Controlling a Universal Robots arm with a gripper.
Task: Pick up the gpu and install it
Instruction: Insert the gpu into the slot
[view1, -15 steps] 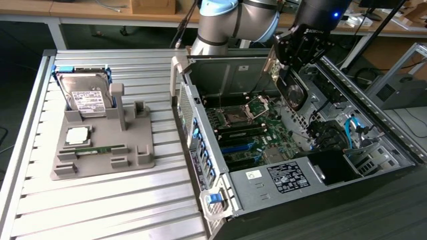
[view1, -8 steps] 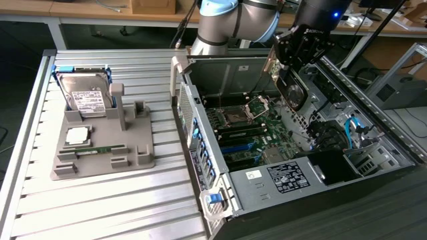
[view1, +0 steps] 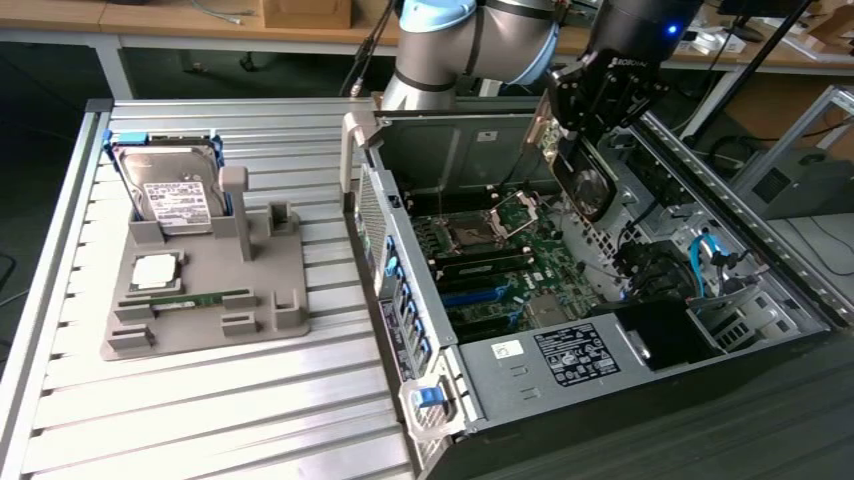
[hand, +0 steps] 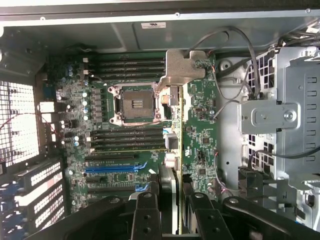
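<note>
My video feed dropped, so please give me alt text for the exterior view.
The gripper holds the gpu on edge over the motherboard of the open computer case. On the exterior view's left, a grey tray carries a hard drive and a memory stick.

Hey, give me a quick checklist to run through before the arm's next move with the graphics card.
1. GPU gripped by the claw: ok, shut on the card.
2. Card over the open computer case: ok.
3. Blue expansion slot empty: ok.
4. Card lined up over that slot: not ok, it hangs off to one side.
5. Card seated in the motherboard: not ok, it hangs above it.
6. Blue cable clear of the way down: cannot tell.
</note>
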